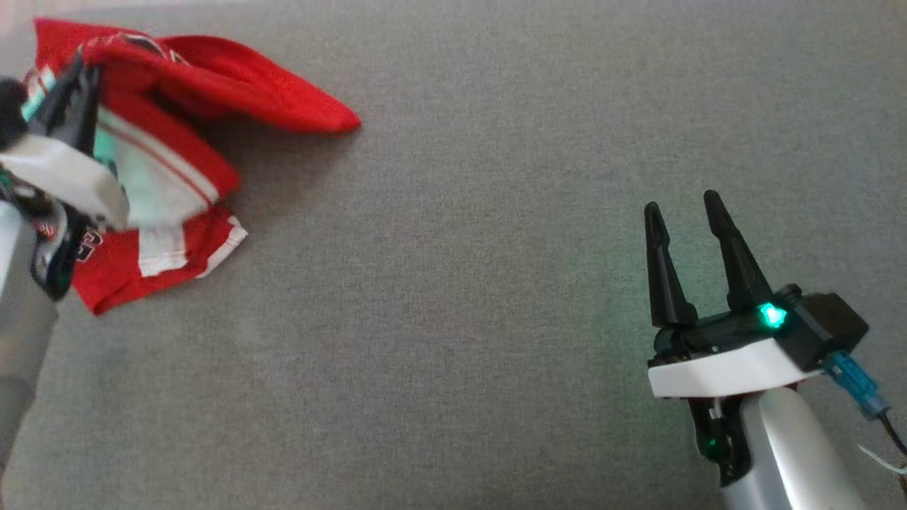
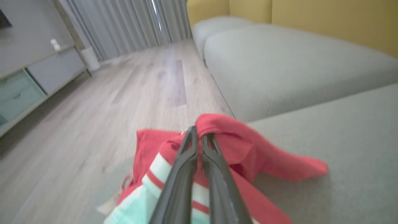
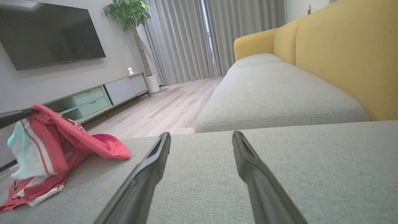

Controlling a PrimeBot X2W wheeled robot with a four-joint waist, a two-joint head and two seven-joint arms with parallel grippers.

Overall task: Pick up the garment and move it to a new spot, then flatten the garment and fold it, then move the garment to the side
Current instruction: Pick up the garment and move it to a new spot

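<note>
Left fingers point(image 2: 180, 180) clamped shut on crumpled garment point(image 1: 255, 92), right fingers point(image 1: 737, 255) wide, empty; I log moving, flattening, folding outstanding.

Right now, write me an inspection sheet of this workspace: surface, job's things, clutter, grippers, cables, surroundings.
Surface: grey sofa cushion, bare apart from the garment.
Job's things: red garment with white and mint panels, bunched at the robot's far left, one fold lifted.
Clutter: nothing seen.
Grippers: left gripper shut on a fold of the garment; right gripper open, holding nothing, over bare cushion.
Cables: blue connector with a dark cable at the right wrist, away from the garment.
Surroundings: yellow sofa back, wooden floor, television, low cabinet, potted plant, grey curtains.
</note>
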